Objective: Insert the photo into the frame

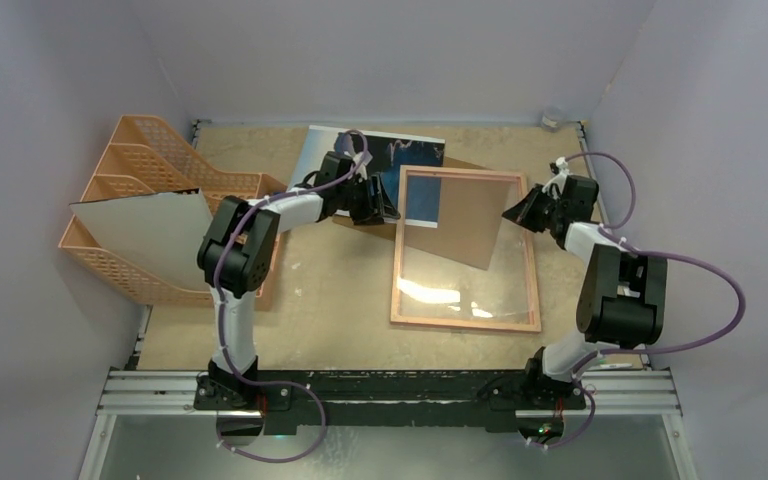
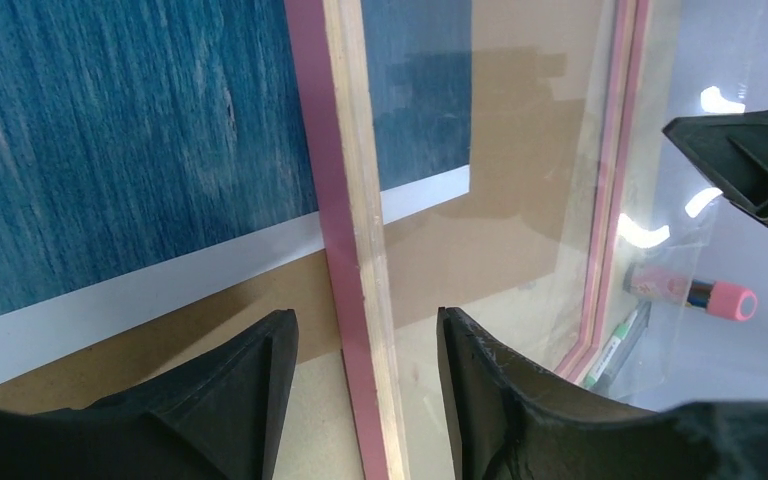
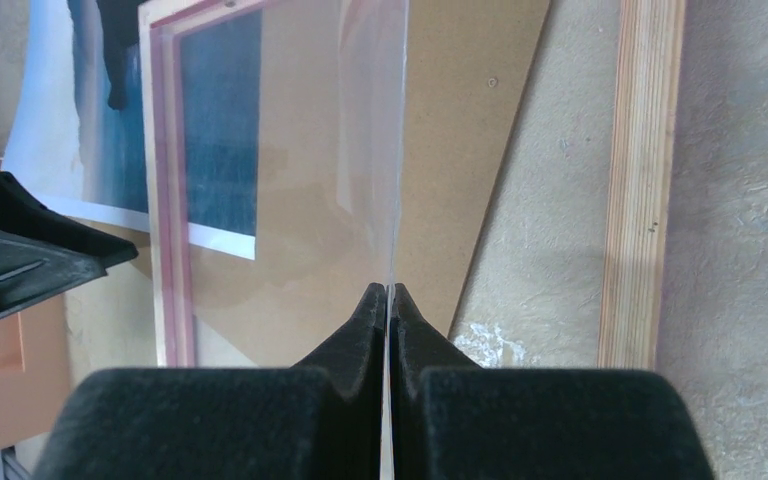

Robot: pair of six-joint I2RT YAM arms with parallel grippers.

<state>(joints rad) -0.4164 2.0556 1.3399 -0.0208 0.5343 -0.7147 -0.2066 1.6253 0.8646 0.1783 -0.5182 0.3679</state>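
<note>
Left wrist view: left tool [image 2: 365, 318] spread astride frame [image 2: 345, 200] rail, holding nothing; right tool [image 3: 388, 292] clamped on clear pane [image 3: 370, 150]; photo [image 2: 110, 130] lies partly under frame. I fear closing drags frame, creasing photo.

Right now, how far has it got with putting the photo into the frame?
Early stage. The brown backing board is already out, lying beneath the frame. In hand: the right gripper pinches the clear pane, and the left gripper straddles the frame's left rail. Left: the photo still lies outside, partly under the frame's corner.
</note>
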